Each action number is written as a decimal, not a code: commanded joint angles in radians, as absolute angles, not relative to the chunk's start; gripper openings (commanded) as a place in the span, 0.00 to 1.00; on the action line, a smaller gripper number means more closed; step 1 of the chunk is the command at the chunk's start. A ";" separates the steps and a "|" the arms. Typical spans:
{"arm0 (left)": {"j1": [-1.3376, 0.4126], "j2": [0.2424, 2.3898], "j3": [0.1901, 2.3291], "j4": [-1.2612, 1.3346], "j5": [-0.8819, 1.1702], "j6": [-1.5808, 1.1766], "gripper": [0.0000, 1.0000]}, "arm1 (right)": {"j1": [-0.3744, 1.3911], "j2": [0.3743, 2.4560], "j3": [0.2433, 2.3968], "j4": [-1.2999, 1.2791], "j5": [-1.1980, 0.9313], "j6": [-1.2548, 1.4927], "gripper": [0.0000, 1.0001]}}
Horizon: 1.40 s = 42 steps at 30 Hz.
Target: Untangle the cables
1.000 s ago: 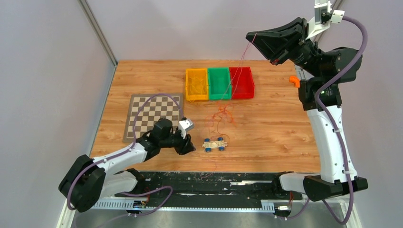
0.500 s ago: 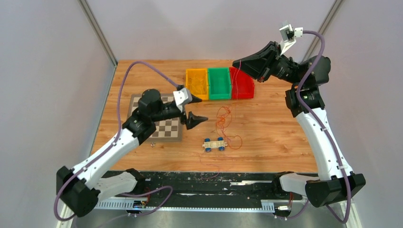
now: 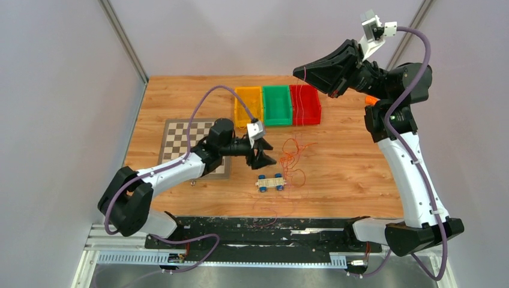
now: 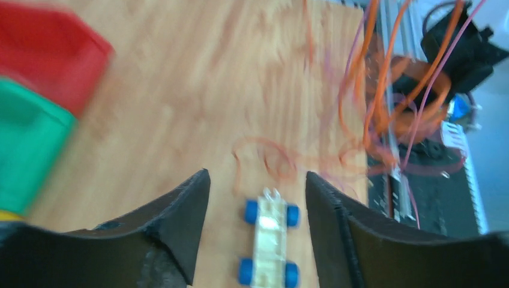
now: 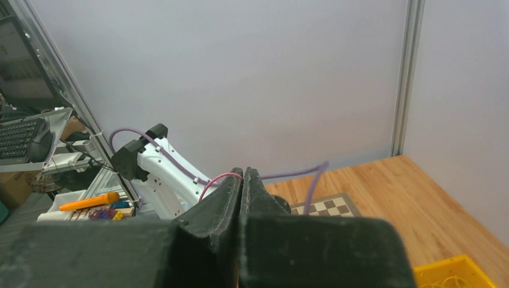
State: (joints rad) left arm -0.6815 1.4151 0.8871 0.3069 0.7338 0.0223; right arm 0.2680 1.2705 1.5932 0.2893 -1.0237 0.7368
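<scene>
The left end effector (image 3: 264,157) is positioned low over the surface (image 3: 348,156), near the right edge of the chessboard mat (image 3: 180,141). Its jaws stand apart and grip nothing; the left wrist view shows the toy car (image 4: 269,240) through the gap between the fingers.

The right end effector (image 3: 302,72) is raised well above the surface, over the red bin (image 3: 305,103). Its jaws are fully closed, and a thin red cable (image 5: 219,176) emerges from between the fingertips.

The cables (image 3: 292,157) hang as a loose tangle of orange and red loops above the surface, just to the right of the left end effector and apart from its fingers. The toy car sits just on the near side of the tangle.

The yellow bin (image 3: 248,107), green bin (image 3: 277,105) and red bin stand side by side beyond the tangle. Thin yellow loops lie in the yellow bin.
</scene>
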 commanded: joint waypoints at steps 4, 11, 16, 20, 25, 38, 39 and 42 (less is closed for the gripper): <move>-0.657 1.267 0.756 0.406 0.719 -0.051 0.82 | 0.271 1.271 1.625 0.308 -1.029 0.753 0.00; -0.623 1.126 0.842 0.209 0.783 0.138 0.87 | 0.274 1.252 1.542 0.341 -1.043 0.755 0.00; -0.647 1.181 0.936 0.136 0.832 0.221 0.90 | 0.295 1.266 1.519 0.381 -1.054 0.787 0.00; -0.672 1.275 0.989 0.151 0.821 0.256 0.88 | 0.313 1.270 1.524 0.386 -1.062 0.796 0.00; -0.703 1.407 1.046 0.225 0.824 0.302 0.82 | 0.329 1.280 1.543 0.393 -1.071 0.815 0.00; -0.705 1.430 0.850 0.242 0.749 0.087 0.00 | 0.215 1.336 1.782 0.332 -1.032 0.769 0.00; -0.699 1.425 0.814 0.231 0.721 0.064 0.00 | 0.179 1.356 1.832 0.339 -1.033 0.781 0.00; -0.671 1.422 0.670 0.175 0.661 -0.021 0.00 | 0.086 1.417 1.956 0.381 -1.026 0.849 0.00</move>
State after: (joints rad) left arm -0.7006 1.4281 0.8074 0.2562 0.7509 0.1062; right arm 0.1856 1.3815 1.7893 0.3130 -1.0630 0.7872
